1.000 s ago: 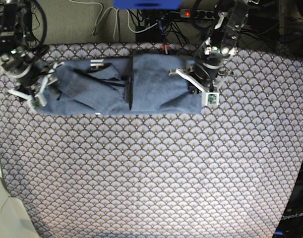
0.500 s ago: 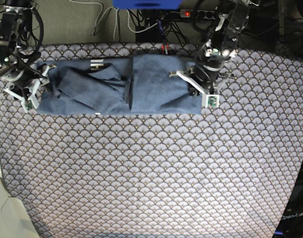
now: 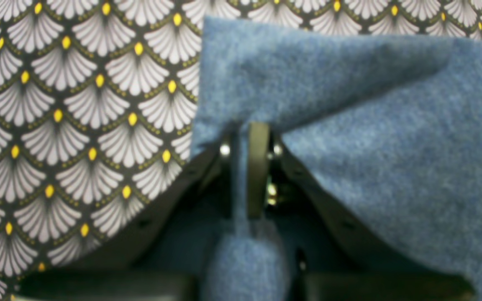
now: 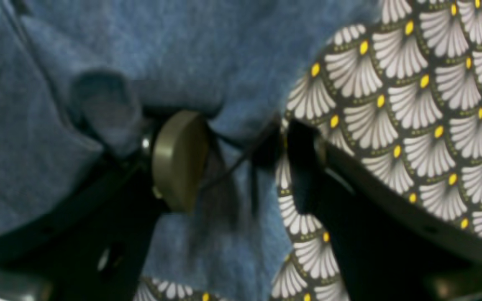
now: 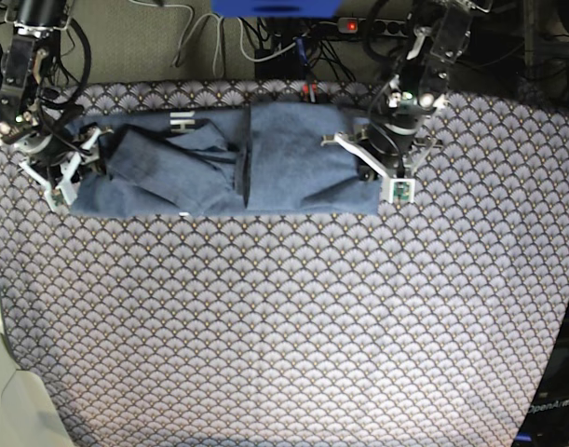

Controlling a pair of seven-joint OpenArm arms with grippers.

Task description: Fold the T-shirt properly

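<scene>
The slate-blue T-shirt (image 5: 265, 158) lies folded into a long strip across the far part of the patterned table, with a bit of white lettering (image 5: 182, 119) showing at its far edge. My left gripper (image 5: 366, 166) is at the strip's right end. In the left wrist view it (image 3: 249, 138) is shut on a pinch of the shirt (image 3: 370, 125) cloth. My right gripper (image 5: 74, 163) is at the strip's left end. In the right wrist view it (image 4: 237, 154) is open, its jaws apart astride the shirt (image 4: 161, 50) edge.
The fan-patterned tablecloth (image 5: 284, 326) covers the whole table in front of the shirt. A power strip (image 5: 368, 26) and cables (image 5: 219, 37) lie behind the far edge. A pale surface (image 5: 5, 391) borders the front left corner.
My right gripper swung out to the left, then came back onto the shirt's left end, which lies flatter now. My left gripper barely moved, still holding the cloth.
</scene>
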